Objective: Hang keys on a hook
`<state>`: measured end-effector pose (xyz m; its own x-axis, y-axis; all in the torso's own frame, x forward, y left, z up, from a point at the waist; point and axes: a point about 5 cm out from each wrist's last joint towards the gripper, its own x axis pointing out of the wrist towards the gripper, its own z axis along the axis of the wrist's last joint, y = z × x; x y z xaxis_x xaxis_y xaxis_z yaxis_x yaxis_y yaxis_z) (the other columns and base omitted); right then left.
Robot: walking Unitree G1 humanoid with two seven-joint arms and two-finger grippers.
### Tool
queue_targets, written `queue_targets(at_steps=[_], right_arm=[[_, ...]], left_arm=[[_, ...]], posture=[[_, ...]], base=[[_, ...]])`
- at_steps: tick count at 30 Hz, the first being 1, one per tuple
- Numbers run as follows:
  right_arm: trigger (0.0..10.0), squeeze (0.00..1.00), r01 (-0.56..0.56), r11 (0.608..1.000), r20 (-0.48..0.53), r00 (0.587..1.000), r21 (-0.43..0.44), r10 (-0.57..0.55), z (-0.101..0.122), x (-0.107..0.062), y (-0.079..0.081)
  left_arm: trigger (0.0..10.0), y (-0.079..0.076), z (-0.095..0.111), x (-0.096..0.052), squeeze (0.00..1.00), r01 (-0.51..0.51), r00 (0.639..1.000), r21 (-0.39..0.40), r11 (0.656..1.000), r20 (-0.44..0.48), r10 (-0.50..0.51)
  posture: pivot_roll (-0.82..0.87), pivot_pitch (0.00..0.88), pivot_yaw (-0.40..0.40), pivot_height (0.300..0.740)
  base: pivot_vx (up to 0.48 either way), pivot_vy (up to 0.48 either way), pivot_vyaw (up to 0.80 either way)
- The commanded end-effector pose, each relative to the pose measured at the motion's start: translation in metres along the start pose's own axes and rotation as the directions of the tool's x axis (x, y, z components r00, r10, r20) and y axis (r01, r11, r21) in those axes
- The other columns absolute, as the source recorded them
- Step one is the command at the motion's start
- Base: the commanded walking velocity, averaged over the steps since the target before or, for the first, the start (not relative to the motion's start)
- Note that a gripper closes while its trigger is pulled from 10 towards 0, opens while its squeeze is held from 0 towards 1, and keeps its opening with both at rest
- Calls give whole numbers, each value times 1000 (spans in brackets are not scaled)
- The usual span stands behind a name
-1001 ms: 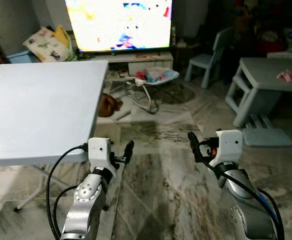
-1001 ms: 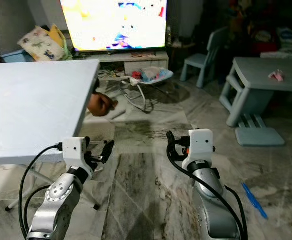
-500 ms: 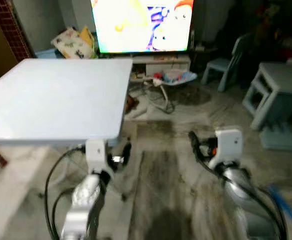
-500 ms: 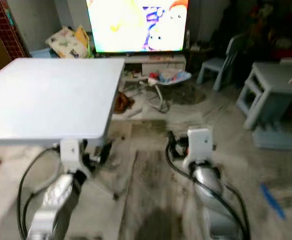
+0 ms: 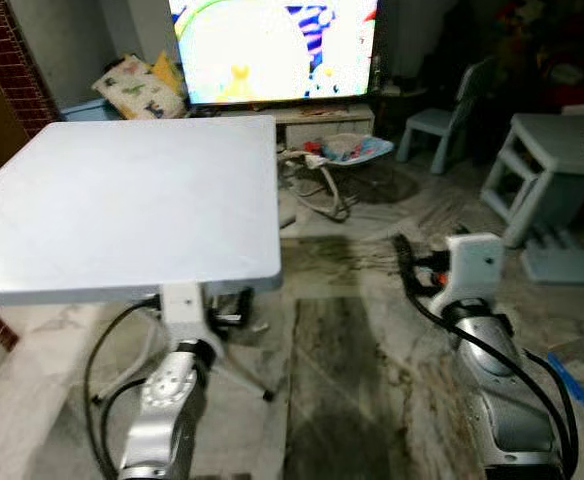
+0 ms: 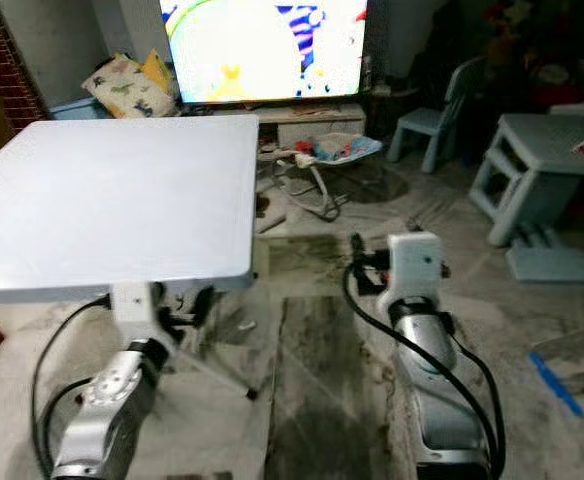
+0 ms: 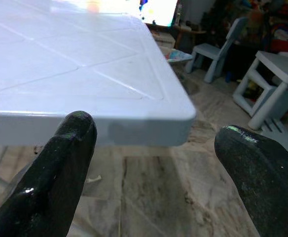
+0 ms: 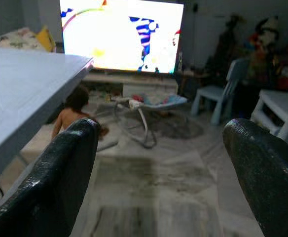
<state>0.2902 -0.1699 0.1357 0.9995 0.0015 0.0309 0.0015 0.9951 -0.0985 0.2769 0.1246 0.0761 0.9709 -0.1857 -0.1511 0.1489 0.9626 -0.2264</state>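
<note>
Smooth plastic table (image 5: 122, 200); glossy veined marble floor (image 5: 352, 370).

A table (image 5: 122, 200) stood at the left, a television (image 5: 272, 50) behind it, 1 chair (image 5: 442, 125) and a low table (image 5: 557, 140) at the right.

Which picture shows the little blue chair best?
The right eye view shows the little blue chair best: whole, legs and back, beside the TV stand. The left eye view has it nearer the top edge, similar but dimmer. Both wrist views show it a little nearer, between the black fingers, beyond the white table.
</note>
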Motion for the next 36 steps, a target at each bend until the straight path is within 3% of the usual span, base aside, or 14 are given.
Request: queue_targets(at_steps=[1,20,36], right_arm=[[10000,0,-5,1000,21,1000,12,5,5,2,2],[10000,0,-14,1000,-19,1000,27,14,-2,-1,7],[10000,0,-7,999,-29,1000,39,8,-5,-4,6]], left_arm=[[10000,-1,6,3,0,19,1000,26,999,11,-19],[10000,1,11,3,0,30,999,45,999,33,-32],[10000,1,12,3,0,32,999,53,998,35,-34]], posture=[[-68,0,57,740],[-60,0,59,740],[-63,0,65,740]], base=[[0,0,0],[0,0,0],[0,0,-800]])
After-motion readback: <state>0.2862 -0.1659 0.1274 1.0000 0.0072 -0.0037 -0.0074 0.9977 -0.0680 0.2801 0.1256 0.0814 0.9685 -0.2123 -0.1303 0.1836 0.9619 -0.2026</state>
